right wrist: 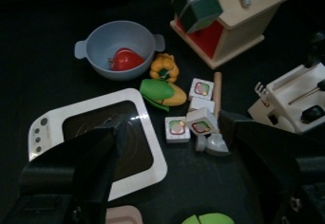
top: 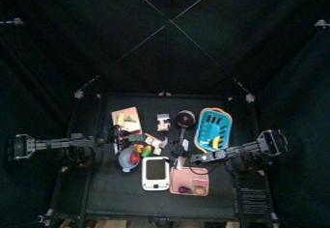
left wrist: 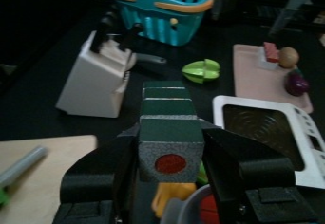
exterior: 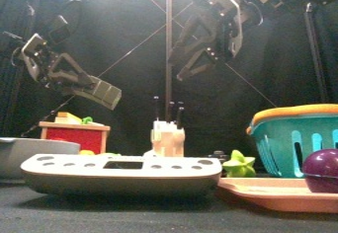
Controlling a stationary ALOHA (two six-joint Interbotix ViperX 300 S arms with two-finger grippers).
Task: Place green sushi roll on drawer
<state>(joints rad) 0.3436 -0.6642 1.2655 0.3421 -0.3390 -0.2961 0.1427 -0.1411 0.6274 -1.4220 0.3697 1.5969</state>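
Green sushi roll (left wrist: 166, 125) clamped in left tool (left wrist: 166, 166); right tool (right wrist: 172, 176) wide, above the toy stove.

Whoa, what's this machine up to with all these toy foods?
The left gripper is shut on a green sushi roll, held up off the table. The right gripper hangs open and empty above more sushi pieces lying beside a white toy stove. The wooden drawer stands past them, next to a grey bowl. The roll is not on the drawer yet.
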